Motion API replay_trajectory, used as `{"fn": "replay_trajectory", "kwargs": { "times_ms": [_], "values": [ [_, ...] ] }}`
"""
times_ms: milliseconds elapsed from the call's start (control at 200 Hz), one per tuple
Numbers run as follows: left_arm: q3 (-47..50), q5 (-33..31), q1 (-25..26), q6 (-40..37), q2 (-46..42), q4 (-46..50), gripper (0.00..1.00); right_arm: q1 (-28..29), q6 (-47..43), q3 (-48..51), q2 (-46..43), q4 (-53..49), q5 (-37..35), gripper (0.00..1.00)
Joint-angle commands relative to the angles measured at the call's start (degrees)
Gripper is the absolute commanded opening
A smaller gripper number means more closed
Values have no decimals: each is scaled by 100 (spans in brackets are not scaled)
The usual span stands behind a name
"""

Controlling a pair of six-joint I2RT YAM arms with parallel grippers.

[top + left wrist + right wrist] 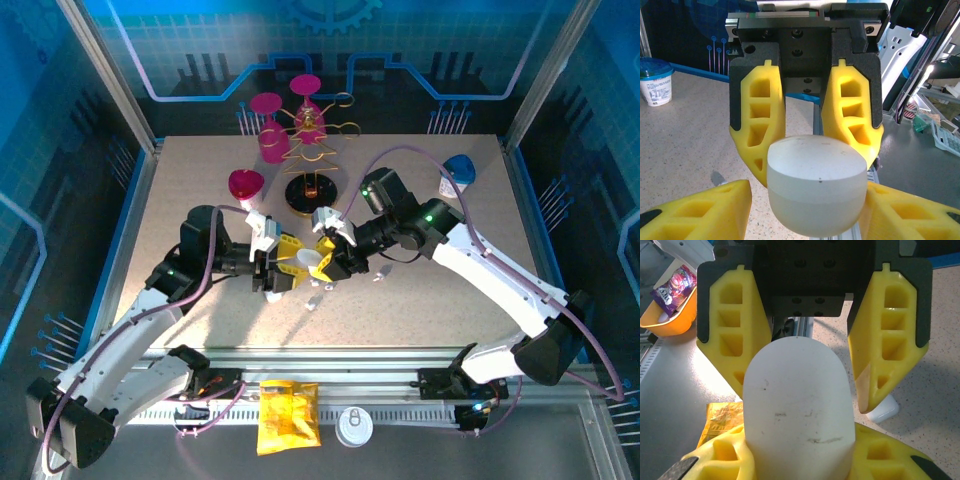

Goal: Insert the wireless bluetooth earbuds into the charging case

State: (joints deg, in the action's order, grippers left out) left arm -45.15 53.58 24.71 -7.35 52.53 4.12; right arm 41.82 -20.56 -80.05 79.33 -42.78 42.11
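- Right wrist view: right gripper (800,457) clamps the white charging case (797,400).
- Left gripper (805,212) straddles the same case; whether it squeezes, I cannot tell.

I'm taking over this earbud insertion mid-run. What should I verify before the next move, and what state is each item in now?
1. Right gripper holding the charging case: ok, its fingers press both sides.
2. Left gripper holding the case: cannot tell, a gap shows beside one finger.
3. Case lid open: not ok, it looks closed, with a seam line across it in the left wrist view.
4. Earbud picked up: not ok, small white earbuds lie on the table below the grippers.
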Motion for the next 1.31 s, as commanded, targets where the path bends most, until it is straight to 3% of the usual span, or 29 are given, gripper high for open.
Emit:
{"fn": "replay_trajectory", "kwargs": {
  "times_ms": [0,145,250,325,495,680,1046,1301],
  "values": [
    [-2,11,34,138,19,-238,58,-27,25,25,-44,-36,105,21],
    [-9,37,34,147,38,-245,57,-26,25,25,-63,-37,100,21],
    [-21,115,34,174,63,-246,42,-26,18,30,-91,-20,89,21],
    [-31,144,34,183,66,-247,40,-29,8,38,-102,-19,74,22],
    [23,117,33,88,3,-241,40,-51,54,133,-215,131,33,51],
    [59,161,34,-128,-57,-118,40,-144,209,295,-390,388,52,64],
    [124,222,34,-416,-182,-44,39,-338,812,400,-434,895,-517,67],
    [263,179,34,-539,-206,-131,38,-551,1103,635,-653,1371,-203,68]
  ]
}}
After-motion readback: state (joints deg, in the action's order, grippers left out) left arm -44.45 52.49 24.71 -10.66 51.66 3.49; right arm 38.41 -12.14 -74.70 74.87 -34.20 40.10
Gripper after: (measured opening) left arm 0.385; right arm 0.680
